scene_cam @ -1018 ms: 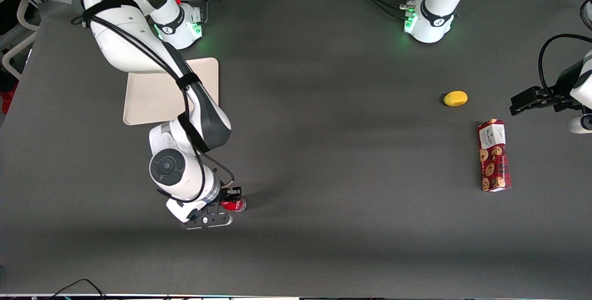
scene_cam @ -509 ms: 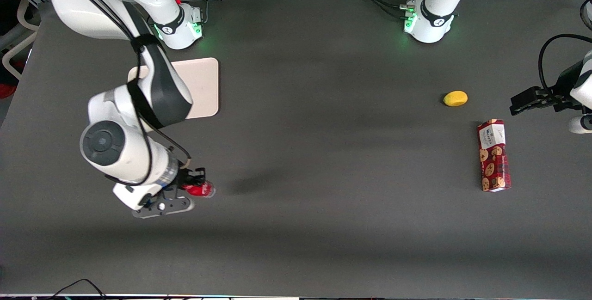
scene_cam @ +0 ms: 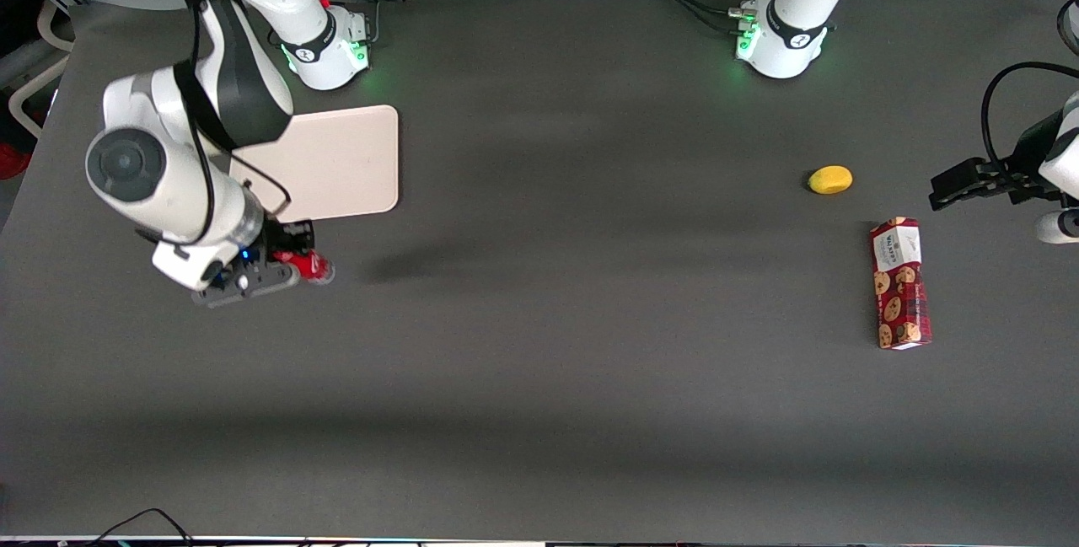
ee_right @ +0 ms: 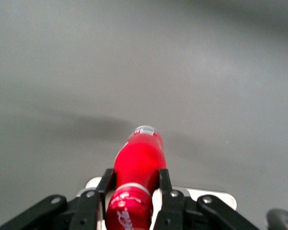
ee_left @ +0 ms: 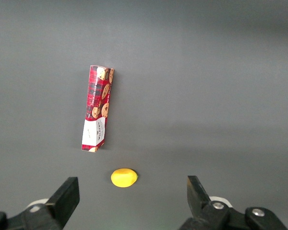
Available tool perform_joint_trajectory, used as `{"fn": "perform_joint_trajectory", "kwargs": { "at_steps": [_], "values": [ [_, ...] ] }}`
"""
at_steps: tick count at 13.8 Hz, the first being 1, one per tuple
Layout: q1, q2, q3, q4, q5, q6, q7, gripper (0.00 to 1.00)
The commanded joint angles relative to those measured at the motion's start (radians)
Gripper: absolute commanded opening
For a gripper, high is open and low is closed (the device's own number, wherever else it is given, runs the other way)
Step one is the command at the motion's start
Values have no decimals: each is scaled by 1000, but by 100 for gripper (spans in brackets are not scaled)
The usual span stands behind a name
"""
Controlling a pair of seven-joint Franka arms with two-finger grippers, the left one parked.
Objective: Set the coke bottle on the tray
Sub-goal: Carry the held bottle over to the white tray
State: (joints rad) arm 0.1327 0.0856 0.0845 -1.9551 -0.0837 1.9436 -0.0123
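Note:
My right gripper (scene_cam: 297, 257) is shut on the small red coke bottle (scene_cam: 310, 265), carried in the air just nearer the front camera than the beige tray (scene_cam: 341, 161). In the right wrist view both black fingers (ee_right: 165, 184) press the red body of the coke bottle (ee_right: 139, 160), with the clear end pointing away over grey table. The working arm hides part of the tray.
A yellow lemon-like fruit (scene_cam: 830, 179) and a long red cookie box (scene_cam: 899, 284) lie toward the parked arm's end of the table; both also show in the left wrist view, the fruit (ee_left: 123, 178) and the box (ee_left: 97, 108).
The gripper has lifted the bottle off the table and carried it away from the front camera, up to the tray's near edge.

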Motion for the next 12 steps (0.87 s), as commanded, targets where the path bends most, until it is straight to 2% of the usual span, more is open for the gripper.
{"fn": "perform_joint_trajectory", "kwargs": {
  "at_steps": [1, 5, 7, 10, 12],
  "values": [
    [-15, -289, -60, -399, 5, 147, -89, 0],
    [-31, -432, -187, -611, 4, 216, -226, 0],
    [-50, -458, -264, -642, 2, 213, -358, 0],
    [-85, -495, -342, -697, -10, 209, -458, 0],
    [-102, -501, -420, -708, -66, 210, -526, 0]
  ]
}}
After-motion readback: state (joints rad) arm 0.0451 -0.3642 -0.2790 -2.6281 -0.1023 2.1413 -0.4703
